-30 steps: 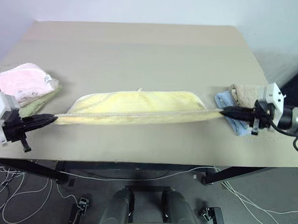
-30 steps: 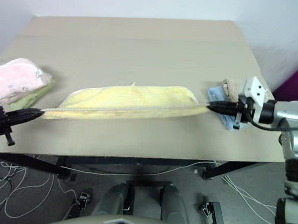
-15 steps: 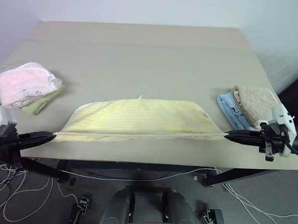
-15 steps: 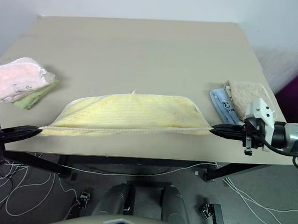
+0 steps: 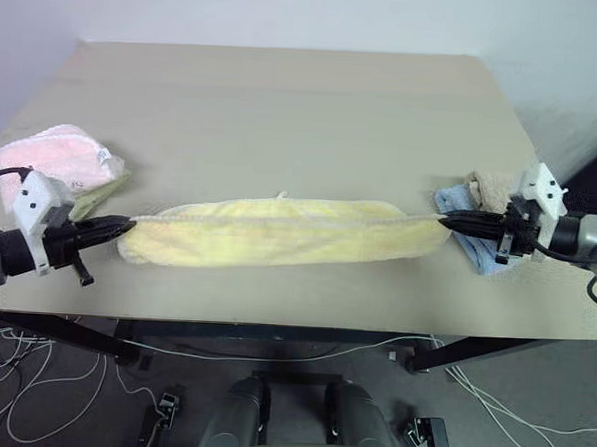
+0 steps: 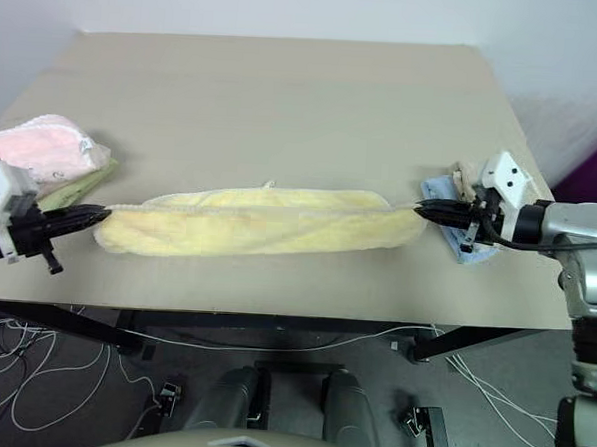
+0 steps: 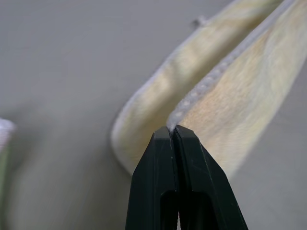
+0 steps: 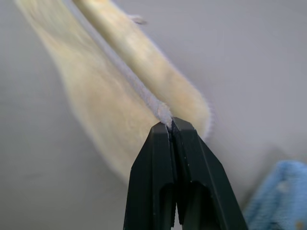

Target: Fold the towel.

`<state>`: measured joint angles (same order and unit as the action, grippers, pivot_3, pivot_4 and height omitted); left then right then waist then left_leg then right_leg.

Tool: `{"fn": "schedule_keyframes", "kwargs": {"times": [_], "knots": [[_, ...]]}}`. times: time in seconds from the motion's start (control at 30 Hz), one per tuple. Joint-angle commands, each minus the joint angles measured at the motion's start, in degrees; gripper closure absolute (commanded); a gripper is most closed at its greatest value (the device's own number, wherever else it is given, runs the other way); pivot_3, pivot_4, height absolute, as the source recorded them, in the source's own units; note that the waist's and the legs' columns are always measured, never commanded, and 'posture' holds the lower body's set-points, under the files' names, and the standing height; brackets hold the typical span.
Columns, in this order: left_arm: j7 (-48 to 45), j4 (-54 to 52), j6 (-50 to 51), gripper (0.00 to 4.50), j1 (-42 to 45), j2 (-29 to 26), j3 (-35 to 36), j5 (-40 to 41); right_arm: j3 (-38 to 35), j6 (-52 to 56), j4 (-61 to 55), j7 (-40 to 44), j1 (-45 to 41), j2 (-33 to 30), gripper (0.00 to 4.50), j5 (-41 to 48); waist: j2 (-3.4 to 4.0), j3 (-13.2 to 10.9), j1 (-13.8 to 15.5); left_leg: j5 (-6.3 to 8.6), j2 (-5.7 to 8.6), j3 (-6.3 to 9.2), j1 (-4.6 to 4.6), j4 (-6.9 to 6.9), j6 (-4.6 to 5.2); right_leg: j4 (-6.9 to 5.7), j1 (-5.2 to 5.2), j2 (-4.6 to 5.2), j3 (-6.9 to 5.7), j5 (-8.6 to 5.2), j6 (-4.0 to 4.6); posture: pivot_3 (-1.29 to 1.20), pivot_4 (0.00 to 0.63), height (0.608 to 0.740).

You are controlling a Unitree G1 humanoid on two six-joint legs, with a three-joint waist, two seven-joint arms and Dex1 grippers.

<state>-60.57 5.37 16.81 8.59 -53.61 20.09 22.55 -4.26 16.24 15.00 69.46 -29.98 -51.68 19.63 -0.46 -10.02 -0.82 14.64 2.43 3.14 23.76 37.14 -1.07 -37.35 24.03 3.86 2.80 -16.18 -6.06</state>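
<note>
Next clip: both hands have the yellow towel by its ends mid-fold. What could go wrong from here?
1. Both the left hand and the right hand pinch only the thin stitched edge of the towel, so a corner may slip out.
2. The right hand hangs over the blue cloth beside the beige towel; lowering there might snag or shift them.
3. The pink towel lies close to the left hand and might get nudged.

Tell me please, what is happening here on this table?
A two-armed robot is folding the pale yellow towel. The left pincer and the right pincer are each shut on an end of its whitish edge, holding it stretched over the table. Other folded towels lie at both sides: a pink one and a blue one.
</note>
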Motion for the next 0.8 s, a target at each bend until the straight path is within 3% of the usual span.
{"fn": "schedule_keyframes", "kwargs": {"times": [0.03,0.37,0.6,0.63,0.8], "knots": [[2.73,5.81,-5.67,4.5,4.66,1.04,-3.92,-5.26,2.6,-5.15,8.62,-1.26,-6.65,2.62,4.47,-4.63,0.0,0.0,-0.05,0.0,0.0,0.0,0.0,0.0,0.0,-0.01,0.01,-0.04,0.0,0.0,0.0,0.0,0.15,0.74],[9.06,22.85,-17.19,4.5,16.38,5.17,-10.84,-14.19,6.49,-16.28,32.0,-4.85,-19.56,9.42,4.47,-13.06,0.0,0.0,-0.13,-0.02,0.0,-0.06,0.17,0.07,-0.01,-0.14,0.23,-0.15,0.03,0.0,-0.01,0.0,0.15,0.74],[9.53,27.53,-19.78,4.5,18.46,7.22,-12.68,-15.48,6.39,-19.2,38.37,-5.2,-22.05,11.43,4.47,-14.99,0.0,0.0,-0.22,-0.04,0.01,-0.07,0.19,0.11,-0.03,-0.23,0.27,-0.15,0.05,0.01,-0.01,0.0,0.15,0.74],[9.38,27.6,-19.82,4.28,18.39,7.31,-12.69,-15.43,6.3,-19.3,38.53,-4.94,-22.03,11.53,4.49,-15.0,0.0,0.0,-0.25,-0.04,0.01,-0.07,0.19,0.11,-0.03,-0.23,0.27,-0.16,0.05,0.0,-0.01,0.0,0.15,0.74],[8.24,27.75,-17.84,2.89,17.83,7.25,-11.87,-13.94,5.67,-19.71,38.71,-5.26,-21.73,11.49,3.22,-14.85,0.0,0.0,-0.26,-0.04,0.01,-0.07,0.19,0.13,-0.03,-0.29,0.29,-0.16,0.05,0.0,-0.01,0.0,0.15,0.74]]}}
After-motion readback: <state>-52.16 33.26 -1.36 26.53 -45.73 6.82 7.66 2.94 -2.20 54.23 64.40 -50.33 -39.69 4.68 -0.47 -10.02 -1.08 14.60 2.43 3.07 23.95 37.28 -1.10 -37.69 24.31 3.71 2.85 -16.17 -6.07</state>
